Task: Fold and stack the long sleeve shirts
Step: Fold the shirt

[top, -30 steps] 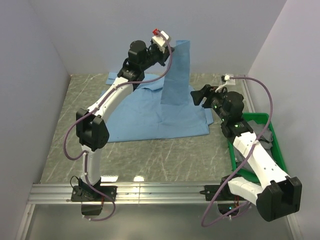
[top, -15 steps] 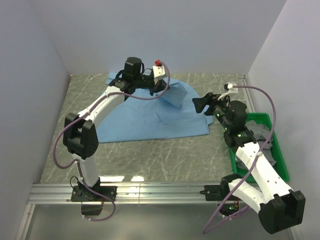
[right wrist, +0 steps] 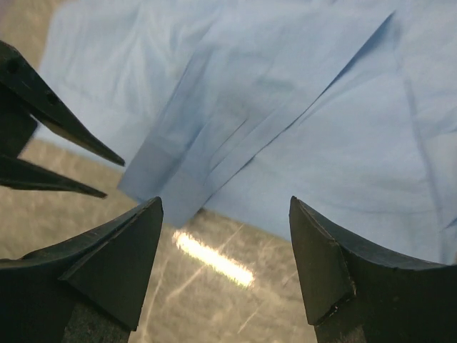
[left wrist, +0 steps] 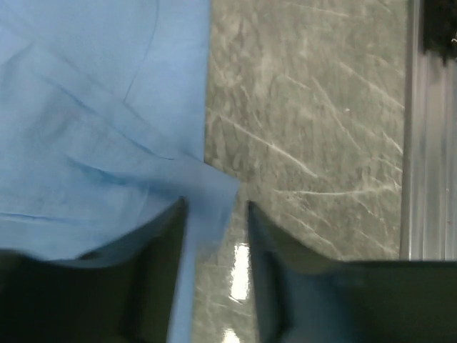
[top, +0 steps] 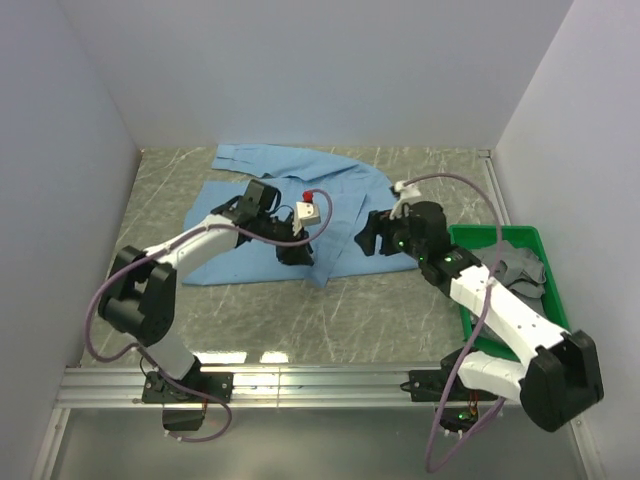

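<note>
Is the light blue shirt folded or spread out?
Mostly spread out: the light blue shirt lies wide across the table, only one sleeve folded over.

Light blue long-sleeve shirt [top: 345,185], spread flat and wrinkled.
It lies toward the table's [top: 400,310] 12 o'clock; one sleeve [top: 333,258] crosses it, cuff pointing to 6 o'clock.

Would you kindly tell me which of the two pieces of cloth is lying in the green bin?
The crumpled grey cloth; the light blue shirt lies spread on the table instead.
</note>
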